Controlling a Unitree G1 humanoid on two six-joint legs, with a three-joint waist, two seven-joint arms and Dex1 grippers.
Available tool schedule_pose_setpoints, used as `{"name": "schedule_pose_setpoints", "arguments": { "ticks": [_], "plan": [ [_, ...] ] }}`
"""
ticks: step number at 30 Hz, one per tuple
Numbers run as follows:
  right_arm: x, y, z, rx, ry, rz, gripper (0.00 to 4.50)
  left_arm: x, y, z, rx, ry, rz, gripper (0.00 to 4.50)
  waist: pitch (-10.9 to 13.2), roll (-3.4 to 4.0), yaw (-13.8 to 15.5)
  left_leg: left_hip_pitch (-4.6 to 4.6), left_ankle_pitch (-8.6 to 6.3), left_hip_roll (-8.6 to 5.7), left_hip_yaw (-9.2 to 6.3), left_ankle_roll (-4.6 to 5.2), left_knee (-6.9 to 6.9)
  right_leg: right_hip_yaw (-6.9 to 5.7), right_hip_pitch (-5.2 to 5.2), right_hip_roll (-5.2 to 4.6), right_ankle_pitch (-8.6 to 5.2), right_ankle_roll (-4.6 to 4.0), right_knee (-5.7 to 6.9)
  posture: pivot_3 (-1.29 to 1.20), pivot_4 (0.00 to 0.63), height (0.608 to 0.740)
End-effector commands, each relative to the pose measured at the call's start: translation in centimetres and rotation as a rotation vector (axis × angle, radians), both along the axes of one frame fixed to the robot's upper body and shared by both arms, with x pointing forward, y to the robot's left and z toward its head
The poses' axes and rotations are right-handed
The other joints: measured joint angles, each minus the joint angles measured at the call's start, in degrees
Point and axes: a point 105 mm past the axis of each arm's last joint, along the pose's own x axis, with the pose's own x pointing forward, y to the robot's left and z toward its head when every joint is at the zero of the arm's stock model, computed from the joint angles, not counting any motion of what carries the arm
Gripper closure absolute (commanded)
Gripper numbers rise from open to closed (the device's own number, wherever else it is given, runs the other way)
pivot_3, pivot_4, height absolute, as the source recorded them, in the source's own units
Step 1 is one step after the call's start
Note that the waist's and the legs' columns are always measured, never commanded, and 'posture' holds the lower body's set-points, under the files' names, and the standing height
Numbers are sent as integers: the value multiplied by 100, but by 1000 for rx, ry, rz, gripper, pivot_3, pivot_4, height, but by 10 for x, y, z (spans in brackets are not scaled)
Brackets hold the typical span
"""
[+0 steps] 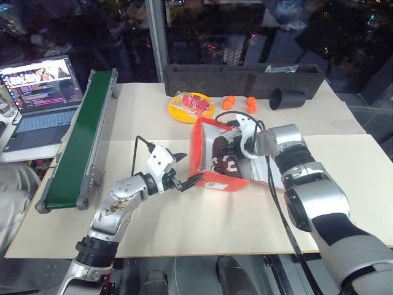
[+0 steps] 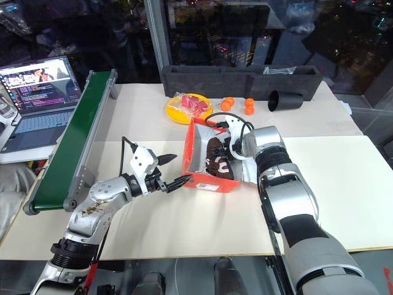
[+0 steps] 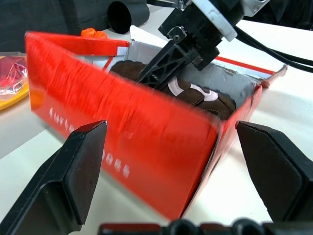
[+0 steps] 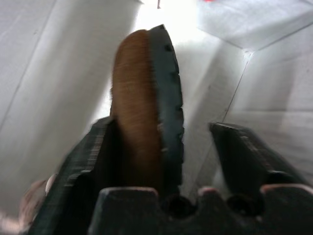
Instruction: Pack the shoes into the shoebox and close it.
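Left end effector (image 1: 186, 169) waits wide beside the red-orange cardboard shoebox (image 1: 209, 179) mid-desk; right end effector (image 1: 233, 146), spread inside, drops a dark brown laced shoe (image 1: 222, 161). Next, I'd say: withdraw, leave lid open.

One shoebox (image 1: 212, 161), red-orange, open, mid-bench. One dark brown shoe (image 1: 222, 158) inside it. One yellow plate (image 1: 178, 110) near the far edge, holding red-pink wrapped bits, number unclear. Four small orange balls (image 1: 239, 102) beside it. One black cup (image 1: 287, 98) lying on its side. One long dark tray (image 1: 242, 78) along the far edge. One green conveyor (image 1: 83, 136) at the left edge. One laptop (image 1: 40, 92) off the bench. Two tools: left (image 1: 185, 169), right (image 1: 231, 147).
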Motion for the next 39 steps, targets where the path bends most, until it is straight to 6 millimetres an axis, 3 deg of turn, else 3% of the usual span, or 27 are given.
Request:
{"name": "schedule_pose_setpoints", "arguments": {
  "ticks": [1,7,12,14,17,20,22,27,29,34,39],
  "plan": [
    [9,-2,47,10,-165,-22,440,3,1,10,-7,-41,7,0,2,2,3,-3,0,0,0,0,0,0,-3,0,5,-9,0,0,150,671],
    [-9,-4,85,0,-324,-25,440,8,6,11,-6,-40,27,0,3,2,2,-11,1,-1,-5,-1,-4,0,-13,0,6,-10,0,0,150,671],
    [-42,13,105,37,-451,63,440,20,17,15,-26,-49,107,0,3,2,-4,-9,1,-2,-6,-1,-4,0,-13,0,6,-10,3,0,150,671],
    [-69,38,123,204,-540,207,440,40,45,22,-79,-53,279,0,3,2,-24,-6,3,-2,-6,-1,-4,0,-12,0,5,-9,4,0,150,671],
    [-108,47,133,209,-740,377,440,64,94,34,-130,-74,575,0,3,1,-8,-5,10,-2,-8,12,-9,-1,-12,1,1,-2,5,0,150,671],
    [-148,53,113,250,-777,519,440,73,147,38,-146,-51,833,0,-2,-8,25,-7,10,-2,-11,12,-10,-4,-8,0,-7,12,-5,0,150,671],
    [-162,59,93,217,-746,597,440,71,168,38,-133,-40,903,0,-2,-8,26,-6,10,-3,-12,12,-12,-6,-6,-1,-5,9,-8,0,150,671],
    [-161,72,46,123,-663,715,216,68,199,25,-35,26,924,0,2,-19,13,3,31,-3,-12,-24,-18,-6,-7,-2,-12,21,0,0,150,671],
    [-152,76,38,102,-677,720,216,65,211,15,4,64,930,0,3,-25,8,12,50,-3,-12,-57,-36,-6,-7,-1,-14,25,1,0,150,671],
    [-144,89,33,67,-751,747,216,58,240,8,31,102,1019,0,5,-34,23,9,59,-2,-14,-73,-38,-6,-8,-1,-13,26,3,0,150,671],
    [-138,95,41,96,-812,687,216,54,249,9,42,109,1053,0,6,-42,51,4,63,-2,-17,-79,-39,-8,-10,-1,-11,23,3,0,150,671]
  ]
}}
